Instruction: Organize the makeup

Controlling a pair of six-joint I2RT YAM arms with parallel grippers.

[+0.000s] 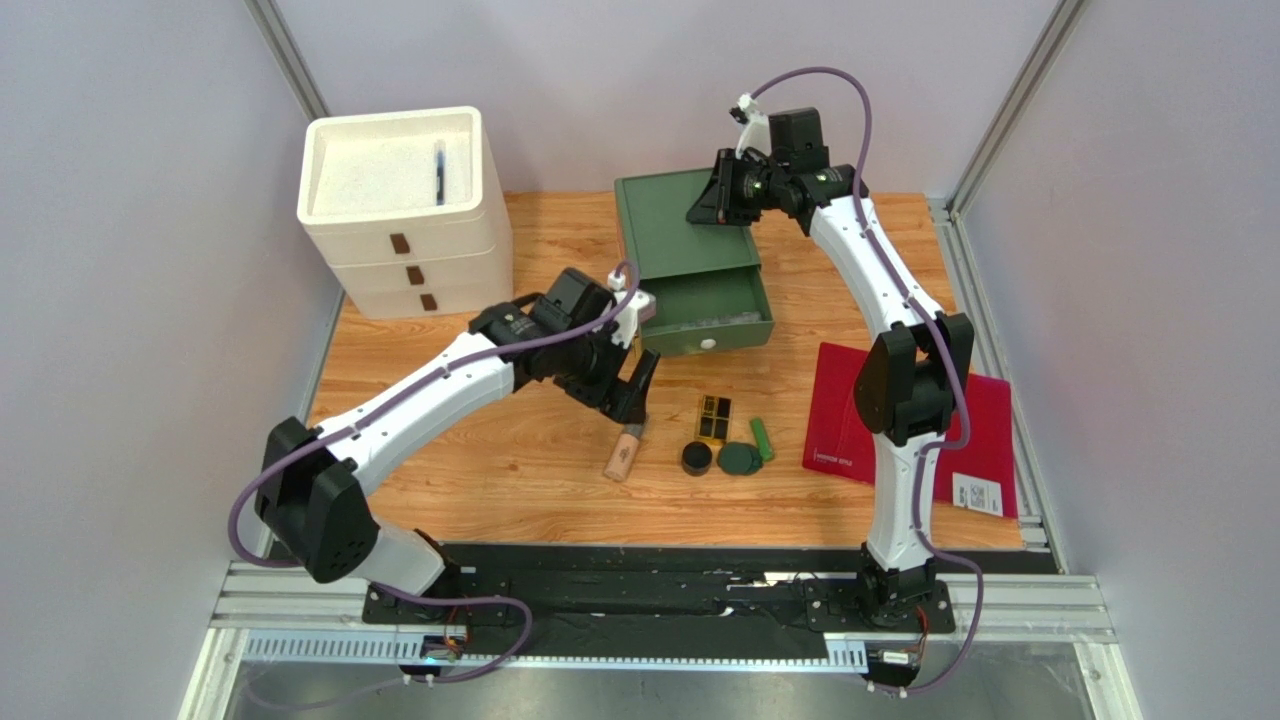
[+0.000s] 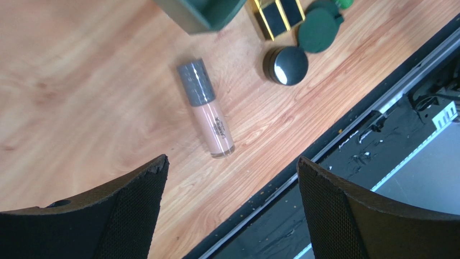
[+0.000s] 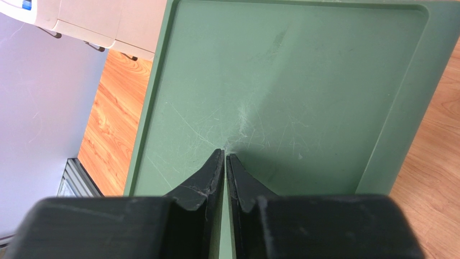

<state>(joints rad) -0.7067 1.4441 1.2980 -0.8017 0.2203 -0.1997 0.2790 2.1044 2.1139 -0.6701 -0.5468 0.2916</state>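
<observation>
Wooden tabletop (image 1: pixel 526 488), left tool (image 2: pixel 231 162) apart near beige tube (image 2: pixel 210 116), right tool (image 3: pixel 225 156) together, bright green stick (image 2: pixel 344 2) cropped.

Left gripper (image 2: pixel 232 162) jaws wide apart, arm angled inward. Right gripper (image 3: pixel 225 162) pinched closed, arm stretched far forward, wrist probably pitched down.

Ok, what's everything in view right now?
drawer unit: one, white, far left.
drawer box: one, green, far centre, drawer pulled open.
beige tube: one, lying on the table near the left arm.
case: one, black-and-gold, table centre.
jar: one, black, round, left of compact.
compact: one, dark green.
stick: one, bright green, right of case.
folder: one, dark red, right side.
left gripper: open, above tube.
right gripper: shut, at box top.
</observation>
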